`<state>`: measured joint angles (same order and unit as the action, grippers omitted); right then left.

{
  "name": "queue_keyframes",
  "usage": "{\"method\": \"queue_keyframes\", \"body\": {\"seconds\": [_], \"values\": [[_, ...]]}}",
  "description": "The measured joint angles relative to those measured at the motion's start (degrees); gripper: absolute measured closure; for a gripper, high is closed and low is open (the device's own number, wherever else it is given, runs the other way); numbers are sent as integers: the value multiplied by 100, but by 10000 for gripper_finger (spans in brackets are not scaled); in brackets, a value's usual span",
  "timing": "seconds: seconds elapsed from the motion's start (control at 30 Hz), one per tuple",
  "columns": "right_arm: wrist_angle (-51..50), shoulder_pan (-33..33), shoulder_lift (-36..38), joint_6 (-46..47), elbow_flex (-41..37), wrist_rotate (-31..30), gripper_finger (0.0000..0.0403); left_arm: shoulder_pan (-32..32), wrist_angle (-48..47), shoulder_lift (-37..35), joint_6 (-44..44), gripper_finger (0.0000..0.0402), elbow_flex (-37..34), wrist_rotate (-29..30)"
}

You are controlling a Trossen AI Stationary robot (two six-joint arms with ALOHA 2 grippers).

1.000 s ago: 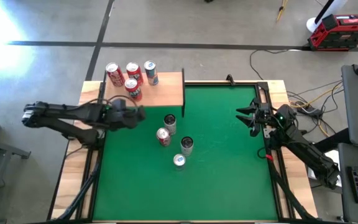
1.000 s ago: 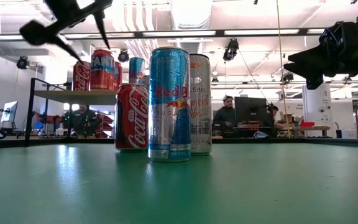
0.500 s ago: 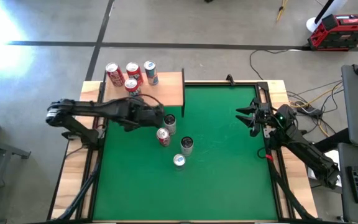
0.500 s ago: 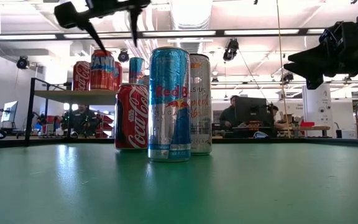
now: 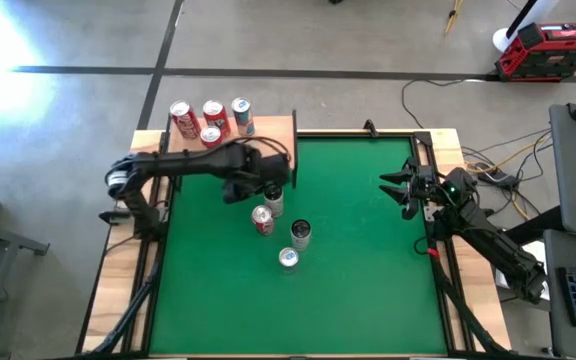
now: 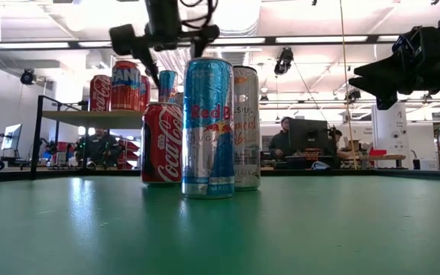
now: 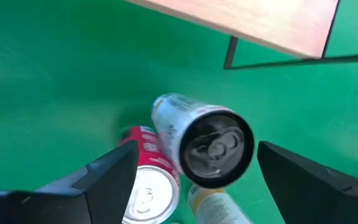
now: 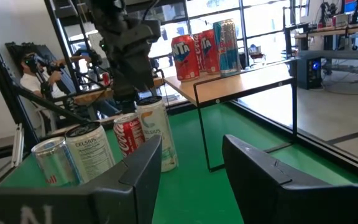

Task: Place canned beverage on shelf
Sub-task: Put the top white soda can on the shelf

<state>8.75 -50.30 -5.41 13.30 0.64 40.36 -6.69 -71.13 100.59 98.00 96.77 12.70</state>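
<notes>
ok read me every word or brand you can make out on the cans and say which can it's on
"Coca-Cola": red can on the mat.
"Red Bull", partly cut off: tall blue-and-silver can.
"CELSIUS": white can; its smaller print is too small to read.
"FANTA", partly hidden: orange-and-blue can on the shelf.
"Coca-Cola" also: red can on the shelf.

Mat (image 5: 368, 270): plain green, no pattern. Shelf (image 5: 273, 145): light wood top on black metal legs. Both arms and both grippers are black; left gripper (image 5: 268, 187), right gripper (image 5: 393, 187).

Directly beneath the left gripper stands a pale white can (image 7: 194, 134) with a dark grey lid. Just beside it is a red Coca-Cola can (image 6: 161, 143) with white script and a silver top. Farther from that gripper are a blue-and-silver Red Bull can (image 6: 208, 126) with red lettering and a white Celsius can (image 6: 247, 126) with orange accents.

On the shelf, behind the left gripper: red cans (image 5: 180, 117) with white markings, and one blue-and-silver can (image 5: 243, 115).
</notes>
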Motion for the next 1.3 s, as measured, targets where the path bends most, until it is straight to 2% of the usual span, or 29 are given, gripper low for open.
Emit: {"method": "queue_keyframes", "body": {"seconds": [0.2,0.53,0.63,0.97,1.3], "values": [[-2,2,0,0,0,2,241,-81,2,447,-338,82,410,-174],[-2,2,0,0,0,2,241,-82,-15,755,-311,9,564,-322],[-2,2,0,0,0,2,241,-82,-12,862,-248,4,551,-334],[0,0,0,0,0,2,241,-134,-21,1243,-108,44,540,-464],[-2,0,0,0,0,2,241,-130,-39,1256,-150,158,531,-464]]}}
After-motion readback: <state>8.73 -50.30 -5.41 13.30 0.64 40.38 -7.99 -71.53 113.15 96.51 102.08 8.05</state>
